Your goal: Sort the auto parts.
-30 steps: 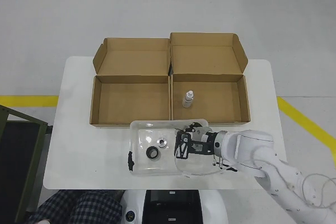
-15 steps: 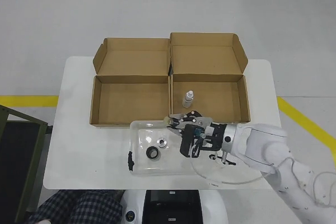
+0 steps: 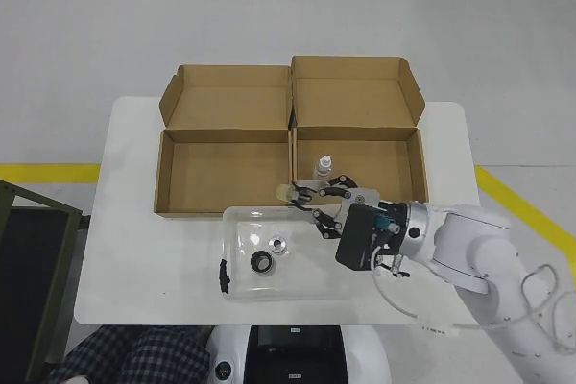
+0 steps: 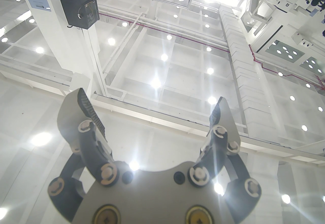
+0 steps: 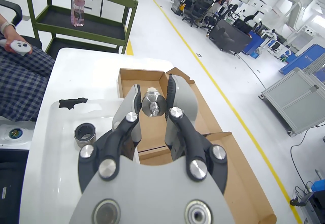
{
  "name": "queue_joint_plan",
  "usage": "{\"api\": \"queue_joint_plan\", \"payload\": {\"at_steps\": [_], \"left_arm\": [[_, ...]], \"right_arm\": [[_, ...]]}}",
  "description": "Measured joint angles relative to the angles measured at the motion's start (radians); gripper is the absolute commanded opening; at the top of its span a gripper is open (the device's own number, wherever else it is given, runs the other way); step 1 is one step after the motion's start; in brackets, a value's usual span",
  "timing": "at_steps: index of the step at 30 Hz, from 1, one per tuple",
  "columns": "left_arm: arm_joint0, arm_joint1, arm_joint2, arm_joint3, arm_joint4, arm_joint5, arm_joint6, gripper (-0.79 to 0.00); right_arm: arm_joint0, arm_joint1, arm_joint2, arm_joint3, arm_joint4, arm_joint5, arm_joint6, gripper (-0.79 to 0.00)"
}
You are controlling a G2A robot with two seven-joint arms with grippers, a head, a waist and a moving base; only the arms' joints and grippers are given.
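My right gripper (image 3: pixel 305 197) is shut on a small silver metal part (image 5: pixel 151 105) with a pale tip (image 3: pixel 286 191). It hangs over the far rim of the clear tray (image 3: pixel 232 219), by the near wall where the two cardboard boxes meet. In the tray lie a black-and-silver bearing ring (image 3: pixel 263 260) (image 5: pixel 85 134) and a small metal fitting (image 3: pixel 279 244). A small white bottle-shaped part (image 3: pixel 323 169) stands in the right box (image 3: pixel 384 178). The left box (image 3: pixel 221 178) holds nothing. My left gripper (image 4: pixel 152 113) is open, pointing up at the ceiling.
A black scrap (image 3: pixel 223 276) (image 5: pixel 72 102) sits on the tray's left edge. Both boxes have their lids folded back at the far side. White tabletop (image 3: pixel 134 240) lies bare to the left of the tray. A green shelf cart (image 5: pixel 76 6) stands to the left of the table.
My right gripper has lifted out of the tray with the metal part and moved away from the robot, toward the boxes. The parts left in the tray have not moved.
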Motion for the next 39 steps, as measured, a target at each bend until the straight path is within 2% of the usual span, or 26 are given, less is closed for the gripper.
{"api": "queue_joint_plan", "payload": {"at_steps": [15,39], "left_arm": [[0.000,0.000,0.000,0.000,0.000,0.000,0.000,0.000],[0.000,0.000,0.000,0.000,0.000,0.000,0.000,0.000]], "right_arm": [[0.006,-0.008,0.038,0.000,0.043,0.008,-0.078,-0.785],[0.008,-0.016,0.059,0.042,0.048,-0.011,-0.058,-0.785]]}}
